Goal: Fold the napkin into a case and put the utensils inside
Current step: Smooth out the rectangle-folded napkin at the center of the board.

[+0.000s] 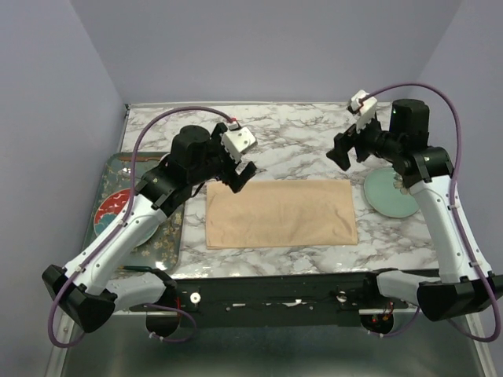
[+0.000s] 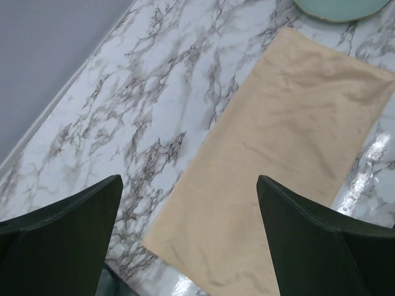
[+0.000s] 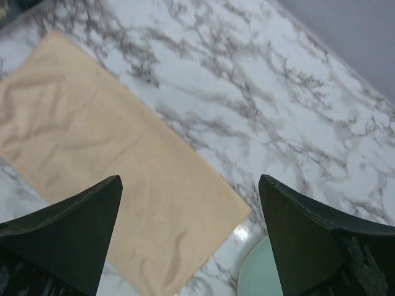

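Hanging wide open and empty, both jaws hover near the far corners of the napkin (image 1: 280, 213), lying flat on the desk (image 1: 299, 137) as a wide rectangle, so I'd guess 1 fold in, case and utensils (can't spot any) left.

Peach-orange napkin (image 1: 280, 213) lies flat, folded into a rectangle, mid-table

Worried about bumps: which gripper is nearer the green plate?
Right. The right gripper hangs just off the far left edge of the plate; the left gripper is over the far left corner of the napkin.
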Action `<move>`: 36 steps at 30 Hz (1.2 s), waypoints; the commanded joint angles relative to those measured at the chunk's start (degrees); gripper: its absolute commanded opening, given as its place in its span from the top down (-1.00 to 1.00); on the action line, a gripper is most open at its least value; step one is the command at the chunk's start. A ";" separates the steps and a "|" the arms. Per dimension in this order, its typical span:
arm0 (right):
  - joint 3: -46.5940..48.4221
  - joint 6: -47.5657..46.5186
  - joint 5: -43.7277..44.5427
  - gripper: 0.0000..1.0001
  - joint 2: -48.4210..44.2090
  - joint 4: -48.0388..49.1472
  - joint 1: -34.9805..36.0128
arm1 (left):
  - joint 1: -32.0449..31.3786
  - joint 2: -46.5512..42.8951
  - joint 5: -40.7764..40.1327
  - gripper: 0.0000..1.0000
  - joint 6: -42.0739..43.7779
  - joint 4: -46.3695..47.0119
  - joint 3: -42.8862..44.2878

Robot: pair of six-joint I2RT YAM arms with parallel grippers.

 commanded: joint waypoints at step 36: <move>-9.00 50.92 -42.54 -1.00 52.89 35.45 -0.66 | 13.79 57.55 47.32 -0.97 -75.23 61.65 -4.66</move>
